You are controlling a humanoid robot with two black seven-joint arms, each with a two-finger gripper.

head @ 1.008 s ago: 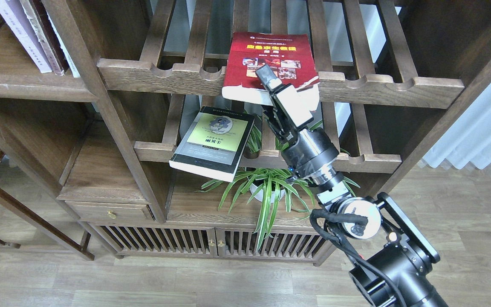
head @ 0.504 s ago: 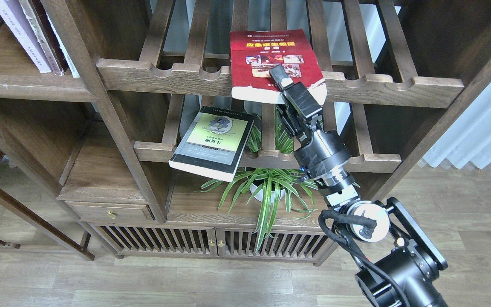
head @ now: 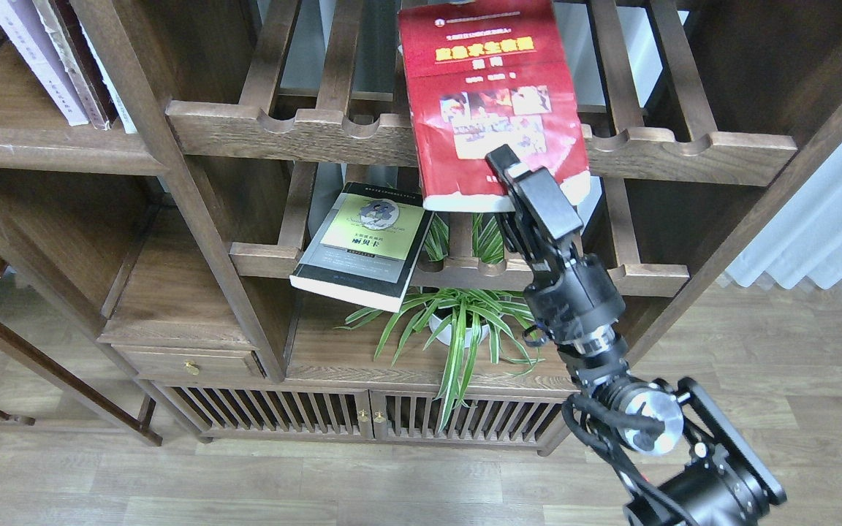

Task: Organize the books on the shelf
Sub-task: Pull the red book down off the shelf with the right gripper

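Note:
The thick red book (head: pixel 487 73) with a yellow title and photos hangs tilted, cover towards me, in front of the upper slatted rack (head: pixel 282 131). My right gripper (head: pixel 506 166) is shut on its lower edge, one finger (head: pixel 500 155) lying on the cover. The black-grey book (head: pixel 366 245) with a yellow-green panel lies on the lower slatted rack (head: pixel 647 277) and overhangs its front rail. A white-lavender book (head: pixel 23 55) stands with others on the flat dark shelf (head: pixel 33 150) at the upper left. The tip of my left gripper is in view at the left edge.
A potted spider plant (head: pixel 465 321) stands under the racks, close to my right forearm. A cabinet with slatted doors (head: pixel 282 416) and a small drawer (head: pixel 187 363) lies below. A wooden frame (head: pixel 48 372) is at the left, a pale curtain (head: pixel 830 219) at the right.
My right gripper has lifted the red book off the upper rack and tipped it up towards me, moving slightly right. The black-grey book has not moved.

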